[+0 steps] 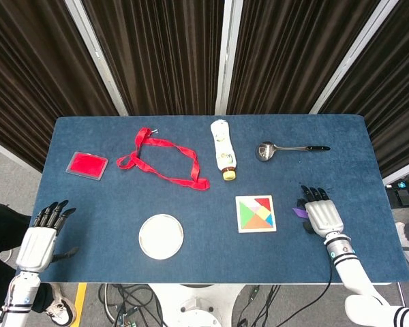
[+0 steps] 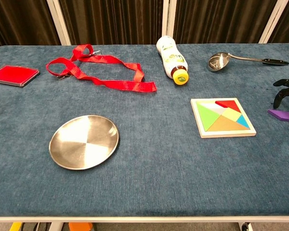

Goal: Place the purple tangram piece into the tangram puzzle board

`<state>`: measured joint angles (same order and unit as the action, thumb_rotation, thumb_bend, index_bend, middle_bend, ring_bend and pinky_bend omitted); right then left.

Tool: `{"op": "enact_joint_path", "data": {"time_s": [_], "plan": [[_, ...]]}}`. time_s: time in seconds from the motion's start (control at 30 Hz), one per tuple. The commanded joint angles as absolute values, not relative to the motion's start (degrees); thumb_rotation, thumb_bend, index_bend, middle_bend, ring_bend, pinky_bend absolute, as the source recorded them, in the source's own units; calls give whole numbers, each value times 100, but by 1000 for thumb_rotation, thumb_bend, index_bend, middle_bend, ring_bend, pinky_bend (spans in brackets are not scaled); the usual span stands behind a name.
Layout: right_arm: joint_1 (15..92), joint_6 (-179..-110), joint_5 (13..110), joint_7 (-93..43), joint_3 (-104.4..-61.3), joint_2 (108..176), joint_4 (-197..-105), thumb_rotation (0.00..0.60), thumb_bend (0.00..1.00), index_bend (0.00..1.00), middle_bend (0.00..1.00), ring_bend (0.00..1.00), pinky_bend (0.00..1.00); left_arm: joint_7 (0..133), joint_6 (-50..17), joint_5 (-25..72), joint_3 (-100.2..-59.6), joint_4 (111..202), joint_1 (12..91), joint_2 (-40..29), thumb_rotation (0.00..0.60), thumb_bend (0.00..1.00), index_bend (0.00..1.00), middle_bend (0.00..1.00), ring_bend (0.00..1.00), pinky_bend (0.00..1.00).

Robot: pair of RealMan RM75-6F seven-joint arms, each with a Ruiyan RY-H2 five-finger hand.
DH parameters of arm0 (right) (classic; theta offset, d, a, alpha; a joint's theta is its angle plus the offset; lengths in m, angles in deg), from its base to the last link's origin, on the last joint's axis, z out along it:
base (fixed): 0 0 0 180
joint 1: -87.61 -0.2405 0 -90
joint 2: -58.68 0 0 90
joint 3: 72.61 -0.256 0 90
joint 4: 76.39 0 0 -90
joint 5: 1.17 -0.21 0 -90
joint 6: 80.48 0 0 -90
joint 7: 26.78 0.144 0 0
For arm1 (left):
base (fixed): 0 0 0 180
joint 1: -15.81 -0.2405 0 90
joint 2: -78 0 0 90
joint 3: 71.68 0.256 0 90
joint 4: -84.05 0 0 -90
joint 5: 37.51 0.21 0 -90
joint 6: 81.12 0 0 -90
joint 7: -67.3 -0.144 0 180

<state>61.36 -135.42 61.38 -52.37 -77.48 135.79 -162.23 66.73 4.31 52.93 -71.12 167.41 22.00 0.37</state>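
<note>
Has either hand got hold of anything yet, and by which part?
Nothing is held. The right hand hovers over the purple tangram piece, which lies flat on the table; the left hand is empty.

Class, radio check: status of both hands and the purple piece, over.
Right hand open over purple piece, not gripping. Left hand open, idle at table edge. Piece flat beside puzzle board; path clear.

Purple tangram piece (image 2: 282, 114), red ribbon (image 1: 163, 162), blue tablecloth (image 1: 109, 204).
</note>
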Motion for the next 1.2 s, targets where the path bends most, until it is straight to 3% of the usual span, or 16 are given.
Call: {"op": "enact_joint_path", "data": {"time_s": [0.03,1.2], "plan": [[6134,-13578,6121,-5268,-7724,13605,-16200,600,263,342,0,0,0,6672,422,5292,-7107,16734,2202,33,600,1,171,61,0,116],[6097,-14019,6059,-5348,-7764,13568,-16373,600,293,517,0,0,0,6709,319,5177,-7095,16696,2180,13,600,0,172,61,0,118]]}}
